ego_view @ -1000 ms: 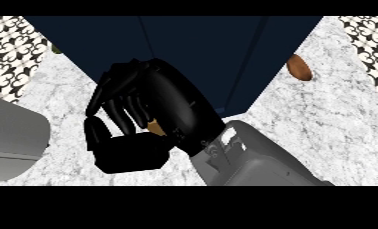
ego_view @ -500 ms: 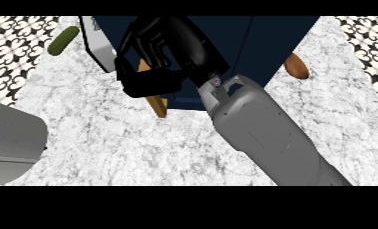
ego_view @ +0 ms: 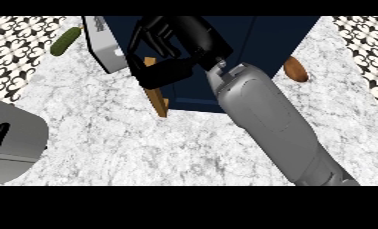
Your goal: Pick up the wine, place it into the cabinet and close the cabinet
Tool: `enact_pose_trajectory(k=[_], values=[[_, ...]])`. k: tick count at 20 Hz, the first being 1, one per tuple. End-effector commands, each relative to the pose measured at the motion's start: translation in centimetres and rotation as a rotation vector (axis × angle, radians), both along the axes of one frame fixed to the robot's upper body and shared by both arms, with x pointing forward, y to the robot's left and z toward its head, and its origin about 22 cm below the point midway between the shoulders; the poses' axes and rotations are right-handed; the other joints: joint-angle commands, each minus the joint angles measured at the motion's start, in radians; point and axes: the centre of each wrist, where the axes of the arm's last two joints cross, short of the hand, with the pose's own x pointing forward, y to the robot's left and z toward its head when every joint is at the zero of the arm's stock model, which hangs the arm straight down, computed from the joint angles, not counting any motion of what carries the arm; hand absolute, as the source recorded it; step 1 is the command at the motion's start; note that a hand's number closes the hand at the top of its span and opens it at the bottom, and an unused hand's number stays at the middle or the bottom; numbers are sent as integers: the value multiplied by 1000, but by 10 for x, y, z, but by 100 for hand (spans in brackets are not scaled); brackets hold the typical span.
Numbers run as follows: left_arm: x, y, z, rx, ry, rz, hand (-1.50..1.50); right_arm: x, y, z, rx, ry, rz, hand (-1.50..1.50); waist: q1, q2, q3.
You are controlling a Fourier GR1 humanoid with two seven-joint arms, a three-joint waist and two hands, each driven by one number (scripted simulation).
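Observation:
The cabinet door's wooden handle shows as a brown-orange piece, tilted, with its lower end sticking out below my right hand (ego_view: 179,40). That black hand is at the handle's upper part. It hovers at the front of the dark blue cabinet (ego_view: 266,43), with a grey box-like item at the left. My grey right forearm (ego_view: 269,123) runs in from the lower right. Whether the wine is inside the cabinet is unclear.
A green cucumber (ego_view: 65,40) lies at the far left beside the grey box-like item. Right of the cabinet a brown oval item (ego_view: 295,69) rests on the marble counter (ego_view: 125,143). A grey rounded shape (ego_view: 18,143), likely my left forearm, shows at the lower left edge.
My right hand has moved up and away from me, pushing the cabinet's door closed. The grey box-like item and the cucumber have come into view at the left.

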Motion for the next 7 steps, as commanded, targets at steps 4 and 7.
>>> enact_pose_trajectory(k=[4,7], values=[[14,-17,-6,-3,-1,-1,-150,44,-52,-5,-21,14,-209,150,-18,34,12],[26,-14,-16,-4,3,29,-150,50,-54,10,-20,-5,-190,150,-23,38,10]])
